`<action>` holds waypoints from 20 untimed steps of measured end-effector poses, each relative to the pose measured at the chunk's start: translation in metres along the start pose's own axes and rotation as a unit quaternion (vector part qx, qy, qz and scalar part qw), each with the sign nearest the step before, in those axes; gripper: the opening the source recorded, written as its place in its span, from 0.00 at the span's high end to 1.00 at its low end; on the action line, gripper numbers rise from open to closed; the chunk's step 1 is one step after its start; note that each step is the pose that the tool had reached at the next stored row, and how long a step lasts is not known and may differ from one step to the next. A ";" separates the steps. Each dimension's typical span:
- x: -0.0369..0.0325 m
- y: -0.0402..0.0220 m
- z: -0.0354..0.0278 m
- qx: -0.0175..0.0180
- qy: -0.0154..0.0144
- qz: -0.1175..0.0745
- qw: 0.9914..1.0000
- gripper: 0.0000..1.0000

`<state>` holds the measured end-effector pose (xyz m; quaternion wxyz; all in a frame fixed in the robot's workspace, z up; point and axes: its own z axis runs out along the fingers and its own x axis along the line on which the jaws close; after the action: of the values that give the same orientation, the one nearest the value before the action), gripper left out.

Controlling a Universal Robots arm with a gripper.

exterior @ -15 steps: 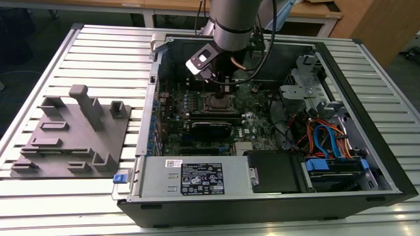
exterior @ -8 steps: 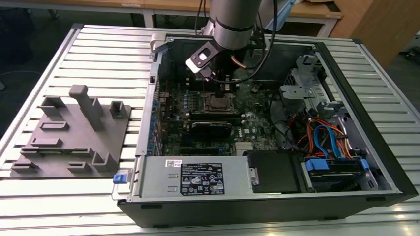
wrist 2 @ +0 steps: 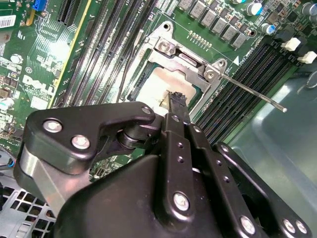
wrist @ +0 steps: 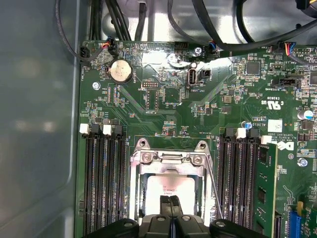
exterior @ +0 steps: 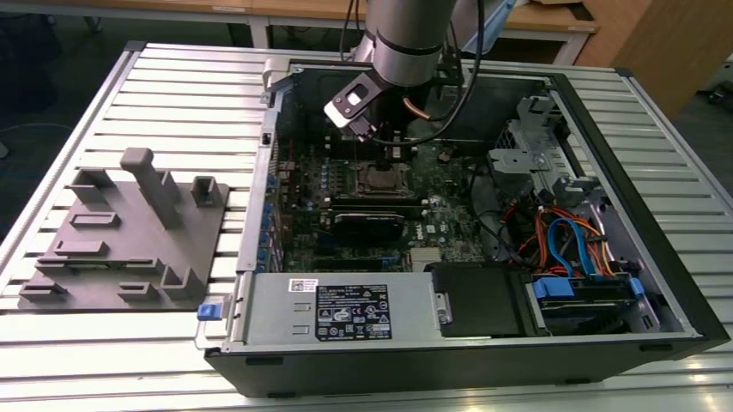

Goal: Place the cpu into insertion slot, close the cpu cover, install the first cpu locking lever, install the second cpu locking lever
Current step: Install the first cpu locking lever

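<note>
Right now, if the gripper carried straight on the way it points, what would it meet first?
Probably the cpu, lying bare in the window of the cpu cover: the gripper, shut, points down at it. Depth is unclear.

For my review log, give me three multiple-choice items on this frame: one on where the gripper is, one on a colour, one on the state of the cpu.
1. Where is the gripper?
A. over the power supply box
B. over the insertion slot
C. over the tray outside the case

2. What colour is the circuit board?
A. red
B. white
C. green

3. What state is the cpu in?
A. lying flat in the slot
B. gripped in mid-air
C. standing on edge on the table

Answers:
1 B: in both wrist views the gripper points down at the insertion slot.
2 C: the circuit board is green around the socket.
3 A: the cpu lies flat in the slot, seen through the window of the cpu cover.
</note>
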<state>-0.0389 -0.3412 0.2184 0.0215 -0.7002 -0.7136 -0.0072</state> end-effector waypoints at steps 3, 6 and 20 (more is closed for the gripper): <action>0.0000 0.0000 -0.0002 0.000 0.000 0.000 1.000 0.90; 0.0001 -0.0001 -0.0033 0.000 0.000 0.000 1.000 0.90; 0.0018 -0.0009 -0.0452 0.000 0.000 0.000 1.000 0.90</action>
<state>-0.0389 -0.3412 0.2637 0.0215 -0.7002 -0.7136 -0.0071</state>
